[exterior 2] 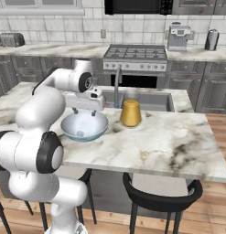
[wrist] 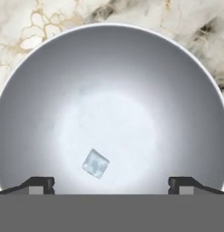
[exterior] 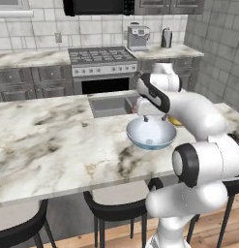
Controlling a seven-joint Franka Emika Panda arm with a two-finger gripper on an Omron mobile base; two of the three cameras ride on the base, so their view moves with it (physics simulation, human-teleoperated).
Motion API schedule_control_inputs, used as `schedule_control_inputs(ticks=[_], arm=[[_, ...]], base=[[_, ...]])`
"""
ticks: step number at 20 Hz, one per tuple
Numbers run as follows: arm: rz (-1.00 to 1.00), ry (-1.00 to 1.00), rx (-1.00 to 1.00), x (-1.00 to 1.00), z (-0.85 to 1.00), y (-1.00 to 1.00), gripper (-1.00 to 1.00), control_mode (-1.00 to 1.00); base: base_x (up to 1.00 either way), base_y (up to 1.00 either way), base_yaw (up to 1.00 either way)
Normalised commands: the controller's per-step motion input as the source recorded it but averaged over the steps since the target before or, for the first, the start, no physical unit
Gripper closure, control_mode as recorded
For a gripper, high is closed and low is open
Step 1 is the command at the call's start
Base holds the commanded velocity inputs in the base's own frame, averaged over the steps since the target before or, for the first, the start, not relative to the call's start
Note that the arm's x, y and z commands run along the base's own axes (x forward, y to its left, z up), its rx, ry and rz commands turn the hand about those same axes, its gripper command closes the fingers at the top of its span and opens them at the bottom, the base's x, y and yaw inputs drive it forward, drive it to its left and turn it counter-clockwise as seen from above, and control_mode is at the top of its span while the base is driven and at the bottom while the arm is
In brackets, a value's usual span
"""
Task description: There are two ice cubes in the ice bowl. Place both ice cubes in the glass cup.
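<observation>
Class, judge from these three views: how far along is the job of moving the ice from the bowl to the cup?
Not done: the hand view shows one ice cube in the ice bowl; where the second is cannot be told. In hand: nothing; the gripper hangs open above the bowl. Left: grasp this cube and carry it to the cup.

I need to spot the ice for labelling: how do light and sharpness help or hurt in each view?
Hand view: bright wash on the ice bowl floor, one ice cube faintly outlined between the open tool tips. Left base view: bowl interior soft, no cube discernible. Right base view: the same.
</observation>
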Motion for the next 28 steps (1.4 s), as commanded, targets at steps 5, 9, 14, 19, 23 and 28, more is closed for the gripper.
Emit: schedule_control_inputs(ticks=[5, 9, 14, 19, 23, 28], arm=[[-0.02, 0.06, 0.08, 0.00, -0.04, -0.02, -1.00, -1.00], [-0.01, 0.09, 0.14, -0.05, -0.22, 0.10, -1.00, -1.00], [0.00, 0.13, 0.04, 0.02, -0.23, 0.04, -1.00, -1.00], [0.00, 0.14, 0.00, 0.08, -0.28, 0.10, -1.00, -1.00], [0.00, 0.16, 0.00, 0.24, -0.28, 0.19, -1.00, -1.00], [0.00, 0.14, -0.01, 0.25, -0.35, 0.12, -1.00, -1.00]], base=[[0.00, 0.00, 0.00], [0.00, 0.00, 0.00], [0.00, 0.00, 0.00], [0.00, 0.00, 0.00], [0.00, 0.00, 0.00], [0.00, 0.00, 0.00]])
